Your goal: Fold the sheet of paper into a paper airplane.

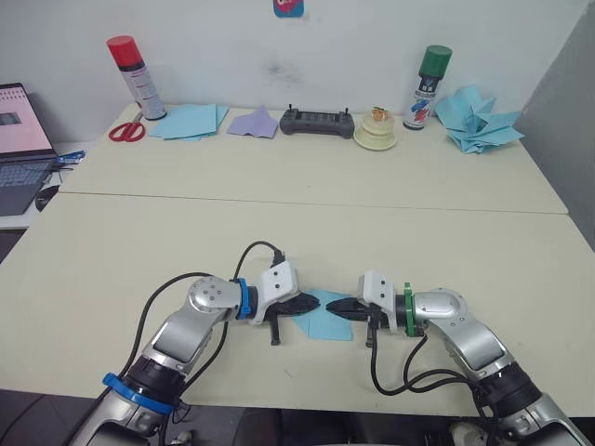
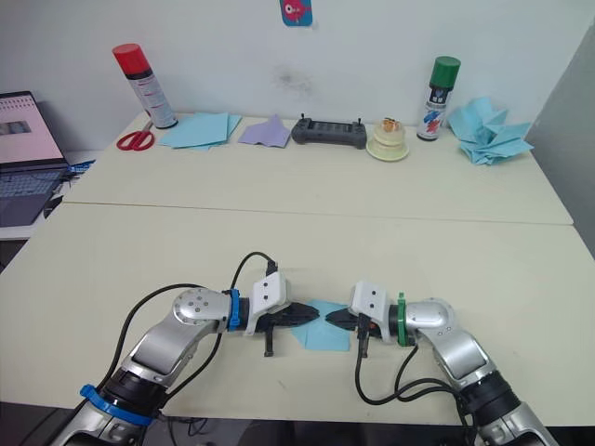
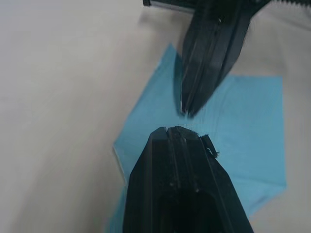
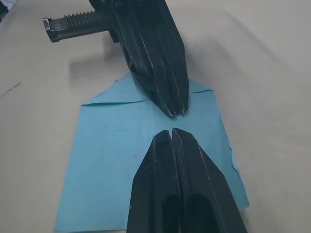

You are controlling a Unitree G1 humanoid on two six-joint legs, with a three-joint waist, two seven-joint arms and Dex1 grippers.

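We find the sheet of paper flat on the counter, left pincer and right pincer both closed, tip to tip, apparently pressing it; we advise firm, even creasing pressure.

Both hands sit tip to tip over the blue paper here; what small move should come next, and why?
Probably slide the left hand and right hand apart along the paper to press the crease. Both are shut, tips nearly meeting over its middle, and the paper lies flat, partly folded, not yet a plane.
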